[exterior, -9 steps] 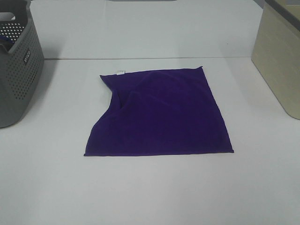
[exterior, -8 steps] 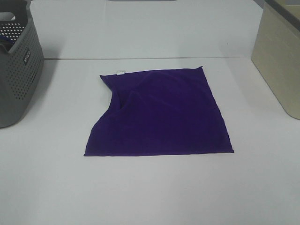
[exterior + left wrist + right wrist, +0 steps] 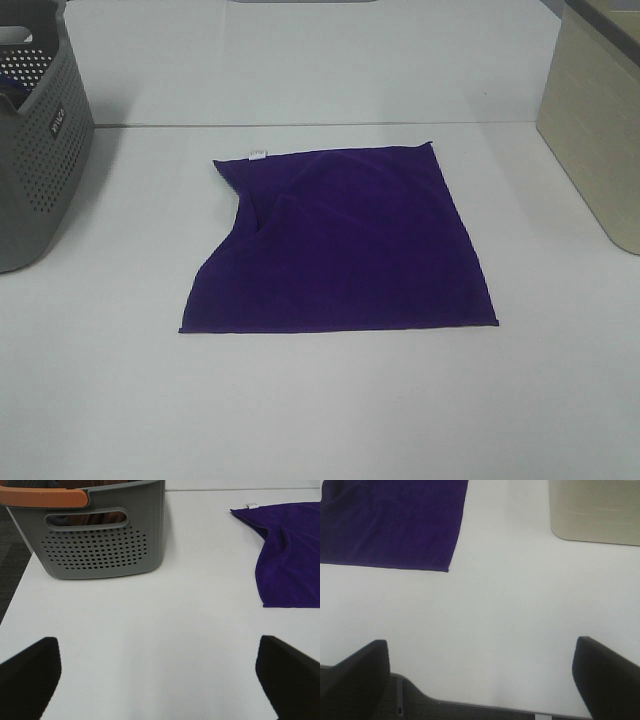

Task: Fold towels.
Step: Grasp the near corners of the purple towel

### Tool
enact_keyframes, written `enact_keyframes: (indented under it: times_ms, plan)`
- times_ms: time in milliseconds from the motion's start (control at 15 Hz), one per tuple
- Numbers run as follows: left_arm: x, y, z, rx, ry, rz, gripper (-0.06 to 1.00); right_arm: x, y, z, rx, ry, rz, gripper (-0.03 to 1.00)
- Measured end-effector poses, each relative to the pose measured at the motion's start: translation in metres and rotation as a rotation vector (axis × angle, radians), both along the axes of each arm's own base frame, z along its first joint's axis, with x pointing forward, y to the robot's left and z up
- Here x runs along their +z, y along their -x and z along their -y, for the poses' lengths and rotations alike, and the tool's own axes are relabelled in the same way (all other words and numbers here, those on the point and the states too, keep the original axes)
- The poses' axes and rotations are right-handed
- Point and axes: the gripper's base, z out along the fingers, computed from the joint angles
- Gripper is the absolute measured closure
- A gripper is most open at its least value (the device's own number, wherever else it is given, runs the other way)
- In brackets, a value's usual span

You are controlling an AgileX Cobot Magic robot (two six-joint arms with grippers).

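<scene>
The deep purple towel (image 3: 340, 245) lies spread flat on the white table, with its left edge buckled inward and a small white tag (image 3: 257, 155) at its far left corner. It shows in the left wrist view (image 3: 287, 555) and the right wrist view (image 3: 390, 522) too. Neither gripper shows in the exterior view. My left gripper (image 3: 160, 680) is open and empty, over bare table well short of the towel. My right gripper (image 3: 480, 680) is open and empty, near the table's front edge, off the towel's near right corner.
A grey perforated basket (image 3: 35, 150) with an orange handle (image 3: 42, 497) stands at the left; cloth lies inside it. A beige bin (image 3: 595, 120) stands at the right (image 3: 595, 510). The table's front edge (image 3: 470, 705) runs close under my right gripper.
</scene>
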Motion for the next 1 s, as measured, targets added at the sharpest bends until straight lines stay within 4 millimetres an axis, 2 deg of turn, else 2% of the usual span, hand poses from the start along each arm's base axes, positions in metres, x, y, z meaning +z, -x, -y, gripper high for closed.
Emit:
enact_keyframes:
  times_ms: [1000]
  plan:
    - [0.0,0.0,0.0,0.0,0.0,0.0,-0.04,0.0,0.0,0.0,0.0,0.0,0.0,0.01]
